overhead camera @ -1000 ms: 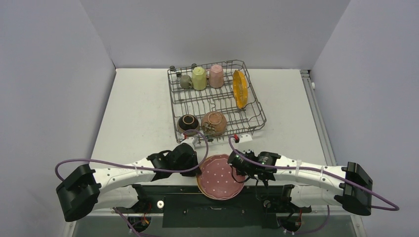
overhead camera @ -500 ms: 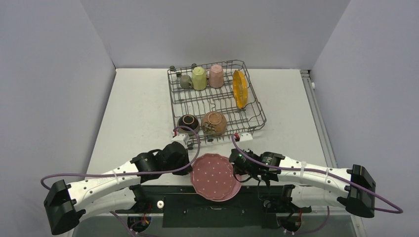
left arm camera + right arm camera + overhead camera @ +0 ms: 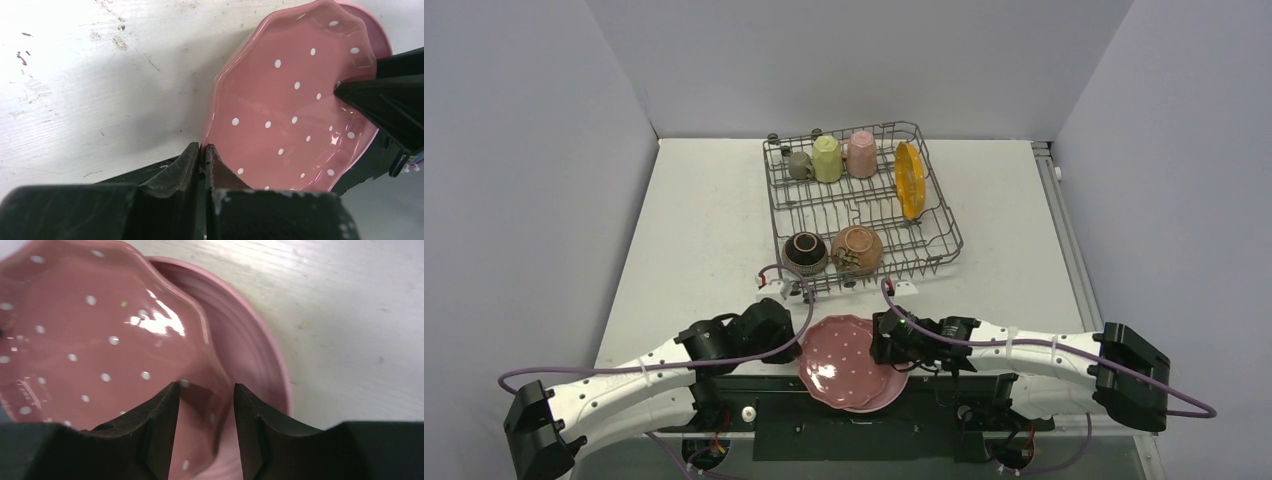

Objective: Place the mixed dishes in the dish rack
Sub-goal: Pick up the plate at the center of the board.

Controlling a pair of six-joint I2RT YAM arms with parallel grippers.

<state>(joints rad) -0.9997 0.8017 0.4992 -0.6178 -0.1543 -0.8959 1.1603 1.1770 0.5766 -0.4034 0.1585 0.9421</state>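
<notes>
A pink white-dotted scalloped plate [image 3: 842, 345] lies tilted on a plain pink plate [image 3: 890, 386] at the table's near edge. My left gripper [image 3: 796, 340] is shut on the dotted plate's left rim [image 3: 206, 148]. My right gripper [image 3: 882, 340] is open, and its fingers straddle the dotted plate's right rim [image 3: 204, 390] above the plain plate [image 3: 255, 365]. The grey wire dish rack [image 3: 864, 205] stands behind. It holds a grey-olive cup [image 3: 800, 165], a yellow mug [image 3: 827, 158], a pink mug [image 3: 861, 154], an upright orange plate [image 3: 909, 180] and two brown bowls [image 3: 805, 249] [image 3: 857, 249].
White table surface [image 3: 694, 230] lies left of the rack and more [image 3: 1014, 240] lies to its right. Grey walls close in three sides. The black base frame [image 3: 854, 425] runs along the near edge under the plates. Purple cables loop from both wrists.
The dotted plate has shifted left and tilted, uncovering the plain pink plate under it. Both grippers moved left with it, and the left arm swung back and leftward.
</notes>
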